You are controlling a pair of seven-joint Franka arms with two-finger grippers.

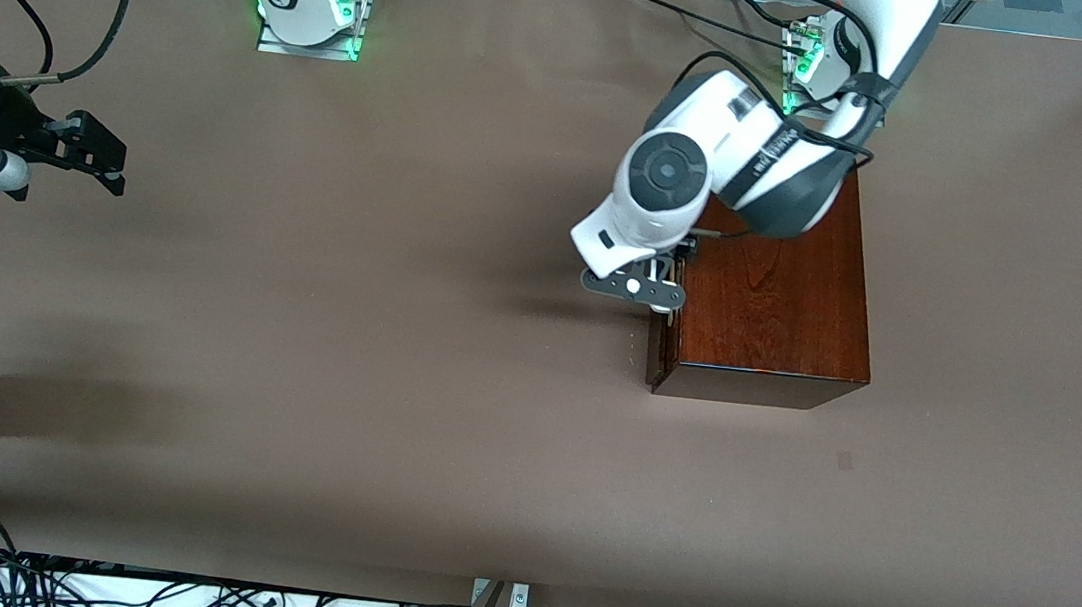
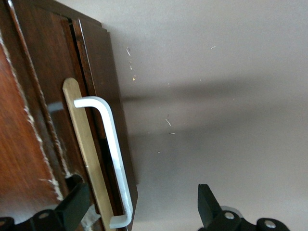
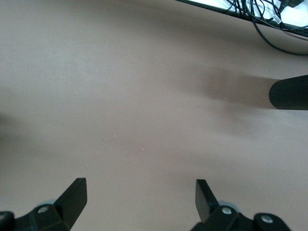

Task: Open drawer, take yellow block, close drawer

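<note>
**A:** ok so how's that wooden box [image 1: 773, 298] gonna behave? It sits toward the left arm's end of the table [image 1: 392, 378], and it looks solid and heavy, polished hard wood. My guess is it won't skid much when something tugs on it.

**B:** Agreed, probably stays put. The drawer [image 2: 103, 96] is still shut, its dark front flush with the box. It's stiff stuff, nothing fragile, should slide straight out if pulled square. The place to grab is the white handle [image 2: 113, 154], a thin rigid U-shaped bar. Looks smooth plastic, so maybe a bit slippery; I'd hook or pinch it mid-bar.

**A:** And the yellow block?

**B:** Can't see it anywhere. Presumably inside the drawer.

**A:** Grippers?

**B:** Left gripper [image 2: 139, 211] is right at the drawer front, fingers spread wide with the handle's end between them, not touching it as far as I can tell. Right gripper [image 3: 139, 202] waits over bare table at the right arm's end, also spread, holding nothing.
</note>
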